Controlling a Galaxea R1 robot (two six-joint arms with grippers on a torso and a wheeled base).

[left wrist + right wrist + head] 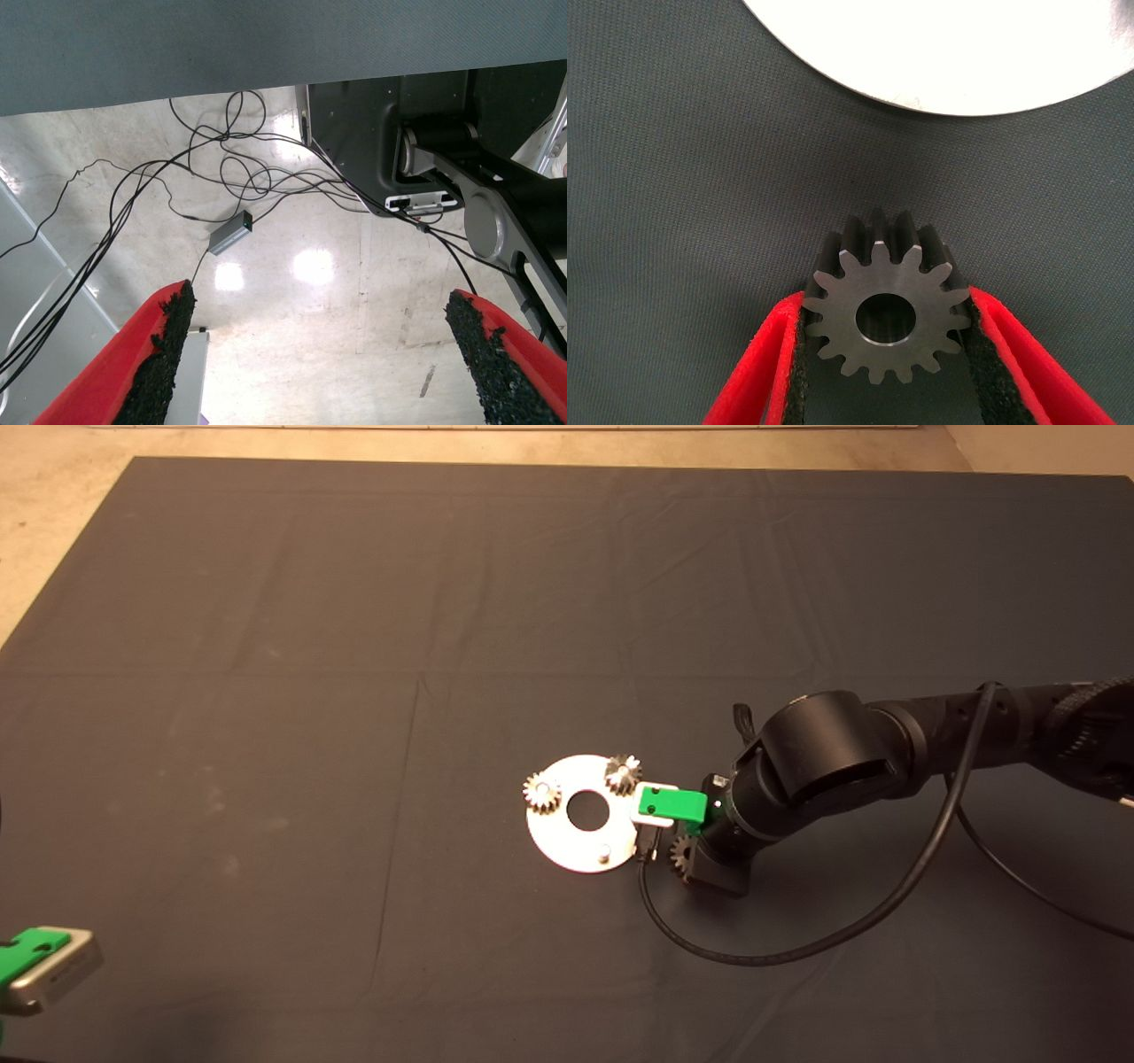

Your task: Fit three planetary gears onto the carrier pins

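1. Two planetary gears seated on carrier pins of the white plate [558, 849]: one [541, 793] at the left rim, one [623, 774] at the far rim.
2. One bare pin [603, 853] left at the near rim.
3. Third gear [884, 310] pinched between the right gripper [884, 354] fingers, just beside the plate on the dark surface [354, 646].
4. Left gripper [323, 354] parked at the lower left, fingers spread wide, holding nothing.
5. Remaining, by judgement: carrying and lowering the last gear onto the bare pin.

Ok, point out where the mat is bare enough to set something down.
Bare: the mat left of and beyond the white plate, to the parked left gripper. Crowded: plate's right side, with right gripper, held gear, black cable.
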